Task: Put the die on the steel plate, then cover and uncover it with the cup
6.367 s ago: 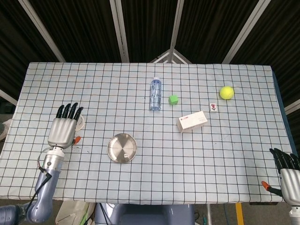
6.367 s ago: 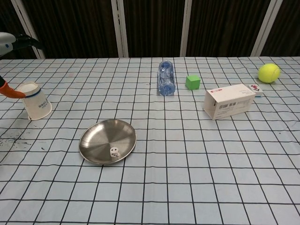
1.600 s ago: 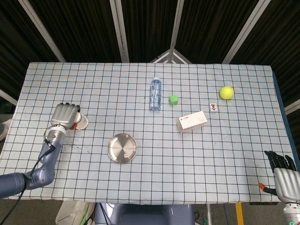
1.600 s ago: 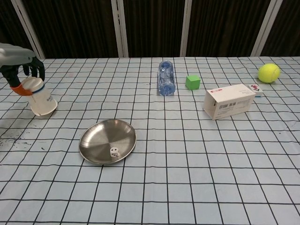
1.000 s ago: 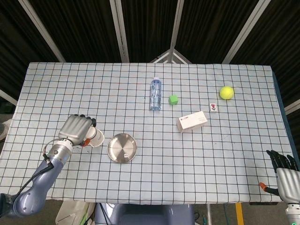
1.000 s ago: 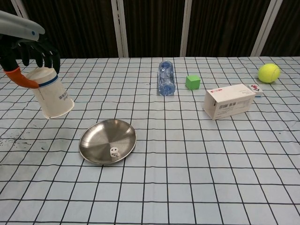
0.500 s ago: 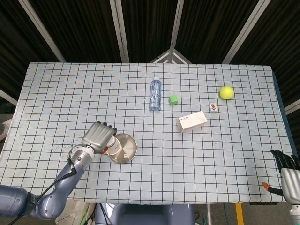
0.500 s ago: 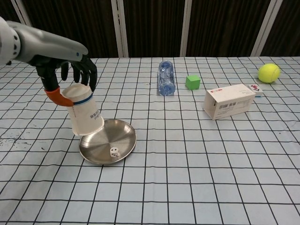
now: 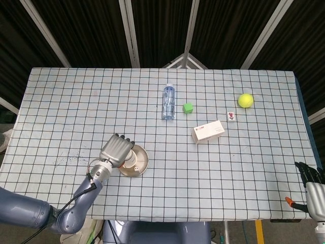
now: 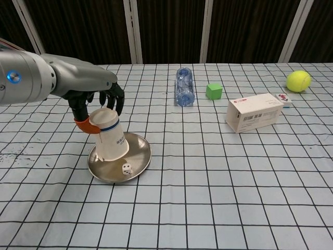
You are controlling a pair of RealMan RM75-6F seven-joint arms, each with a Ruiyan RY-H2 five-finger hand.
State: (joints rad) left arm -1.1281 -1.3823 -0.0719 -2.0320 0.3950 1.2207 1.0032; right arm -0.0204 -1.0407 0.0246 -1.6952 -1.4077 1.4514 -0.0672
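My left hand [image 10: 96,104] [image 9: 116,150] grips an upside-down white paper cup [image 10: 109,137] with a blue band, tilted, its mouth low over the left part of the steel plate [image 10: 136,165] [image 9: 140,163]. The white die [image 10: 126,169] lies on the plate's near side, just right of the cup's mouth and uncovered. In the head view the hand hides part of the cup [image 9: 130,159] but not the die. My right hand [image 9: 314,188] is at the table's near right corner, fingers extended, holding nothing.
A clear bottle [image 10: 183,86] lies at the back middle with a green cube [image 10: 214,91] beside it. A white box [image 10: 255,112], a small tile [image 10: 284,99] and a yellow-green tennis ball [image 10: 298,81] sit to the right.
My left hand carried the cup from the table's left side over to the plate and lowered it beside the die. The right hand has stayed put.
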